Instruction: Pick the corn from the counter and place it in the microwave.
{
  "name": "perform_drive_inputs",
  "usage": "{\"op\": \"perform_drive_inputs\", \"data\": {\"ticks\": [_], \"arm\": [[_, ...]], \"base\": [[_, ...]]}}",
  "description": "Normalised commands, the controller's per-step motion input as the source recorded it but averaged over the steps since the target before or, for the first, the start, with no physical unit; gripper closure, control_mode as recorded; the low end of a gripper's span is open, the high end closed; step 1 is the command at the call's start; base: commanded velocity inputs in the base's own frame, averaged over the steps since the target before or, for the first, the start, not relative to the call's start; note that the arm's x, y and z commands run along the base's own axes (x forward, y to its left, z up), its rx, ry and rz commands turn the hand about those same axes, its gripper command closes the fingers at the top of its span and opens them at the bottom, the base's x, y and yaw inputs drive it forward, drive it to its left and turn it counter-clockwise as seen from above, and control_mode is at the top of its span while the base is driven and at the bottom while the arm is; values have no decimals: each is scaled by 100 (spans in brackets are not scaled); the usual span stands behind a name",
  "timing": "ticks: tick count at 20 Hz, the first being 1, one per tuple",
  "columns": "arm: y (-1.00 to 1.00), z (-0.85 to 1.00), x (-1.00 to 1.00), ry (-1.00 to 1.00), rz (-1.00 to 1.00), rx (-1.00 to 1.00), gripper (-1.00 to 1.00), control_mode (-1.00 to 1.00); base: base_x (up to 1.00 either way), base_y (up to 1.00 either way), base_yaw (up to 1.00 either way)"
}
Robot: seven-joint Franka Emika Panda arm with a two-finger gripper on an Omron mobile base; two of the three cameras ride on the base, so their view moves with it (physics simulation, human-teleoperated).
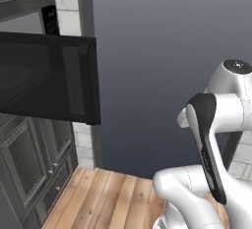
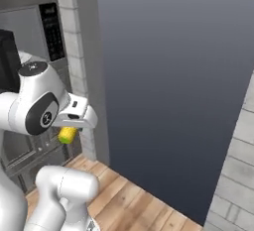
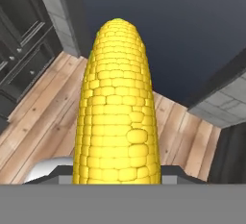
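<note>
The yellow corn (image 3: 117, 107) stands lengthwise in the middle of the hand view, its bumpy kernels close to the camera and a hint of green at its far tip. In the right base view the corn (image 2: 67, 135) hangs just under the white hand, with my gripper (image 2: 68, 130) shut on it, above the floor. The microwave's black door (image 1: 49, 75) is swung open at the left, and its black control panel (image 2: 52, 31) sits beside a tiled column. The hand holds the corn to the right of and lower than the microwave. The counter is out of view.
Dark grey cabinets (image 1: 29, 159) stand under the microwave. A wooden floor (image 2: 134, 200) lies below. A white tiled column (image 1: 69, 7) borders the microwave, a dark grey wall (image 2: 173, 76) runs behind, and a pale brick wall (image 2: 238, 175) rises at the right.
</note>
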Motion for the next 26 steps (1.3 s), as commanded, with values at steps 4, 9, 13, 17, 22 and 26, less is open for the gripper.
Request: {"op": "perform_drive_inputs", "data": {"ticks": [4, 9, 13, 17, 22, 26], "arm": [[0, 0, 0, 0, 0, 0, 100, 100], [0, 0, 0, 0, 0, 0, 100, 100], [0, 0, 0, 0, 0, 0, 100, 100], [0, 0, 0, 0, 0, 0, 100, 100], [0, 0, 0, 0, 0, 0, 100, 100], [0, 0, 0, 0, 0, 0, 100, 100]], "base": [[99, 0, 58], [85, -2, 70], [73, -7, 75], [72, -6, 76], [68, -23, 69], [48, -51, 54]]}}
